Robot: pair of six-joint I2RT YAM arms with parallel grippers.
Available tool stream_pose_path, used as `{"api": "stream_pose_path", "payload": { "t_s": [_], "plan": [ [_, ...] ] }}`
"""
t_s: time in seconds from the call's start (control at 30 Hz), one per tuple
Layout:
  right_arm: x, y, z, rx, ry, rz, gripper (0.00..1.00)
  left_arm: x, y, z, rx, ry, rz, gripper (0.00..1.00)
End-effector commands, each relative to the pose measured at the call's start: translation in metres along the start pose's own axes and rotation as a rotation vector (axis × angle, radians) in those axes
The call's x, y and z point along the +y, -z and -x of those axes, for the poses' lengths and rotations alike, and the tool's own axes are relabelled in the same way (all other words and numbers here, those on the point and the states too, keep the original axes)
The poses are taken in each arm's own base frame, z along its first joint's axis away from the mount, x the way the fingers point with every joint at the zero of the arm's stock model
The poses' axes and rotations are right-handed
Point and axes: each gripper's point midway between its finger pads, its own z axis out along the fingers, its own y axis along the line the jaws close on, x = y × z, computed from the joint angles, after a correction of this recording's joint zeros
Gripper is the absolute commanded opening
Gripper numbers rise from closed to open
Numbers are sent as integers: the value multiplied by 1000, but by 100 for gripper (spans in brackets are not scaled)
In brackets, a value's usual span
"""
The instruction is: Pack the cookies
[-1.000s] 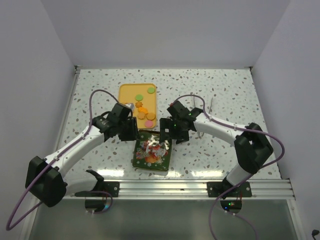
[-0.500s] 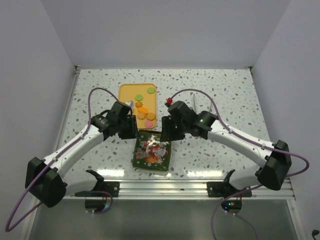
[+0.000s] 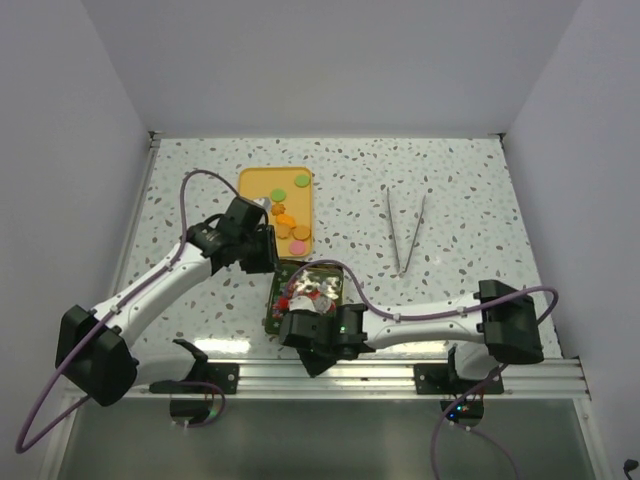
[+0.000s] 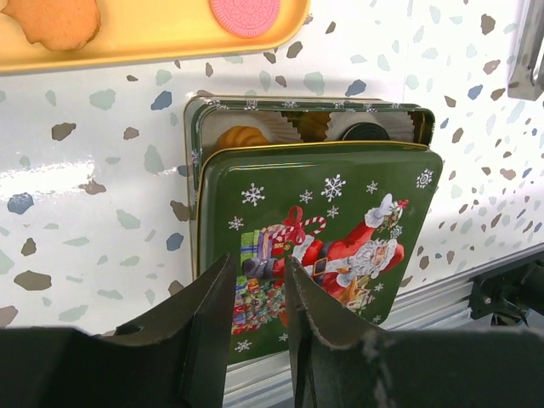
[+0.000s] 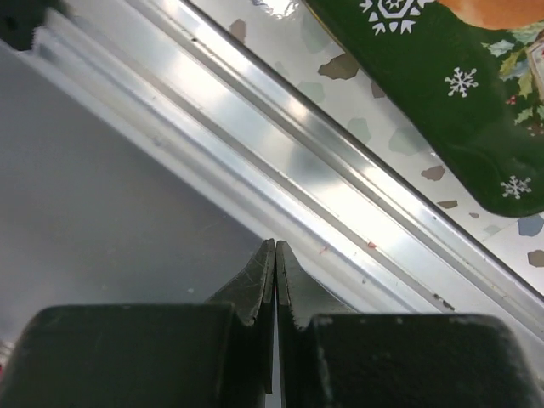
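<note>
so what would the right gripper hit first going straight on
Probably the aluminium rail ahead, though depth is unclear; the right gripper points at it, with the green tin lid off to one side.

lid (image 4: 319,246): green, Santa print, white snowflakes
tray (image 3: 255,185): yellow
cookies (image 3: 297,232): orange-brown, pink, green
bench (image 3: 450,180): white, grey-brown speckles
</note>
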Motion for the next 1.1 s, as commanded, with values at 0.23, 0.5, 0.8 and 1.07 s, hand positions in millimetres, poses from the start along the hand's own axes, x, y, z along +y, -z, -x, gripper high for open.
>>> {"api": "stream_pose_path", "payload": {
  "t_s": [0.23,0.5,0.8,1.07],
  "plan": [
    [-10,-27,32,-154,-11,-141,0,-6,22,10,-60,1,-26,34],
    [-21,-40,40,-173,27,-220,0,-1,29,4,-57,-7,-17,34],
    [-45,-43,60,-190,-44,-243,0,0,27,1,-42,-28,-17,34],
    [-46,-46,77,-194,-50,-253,0,-3,24,7,-33,-55,-13,34]
  ]
}}
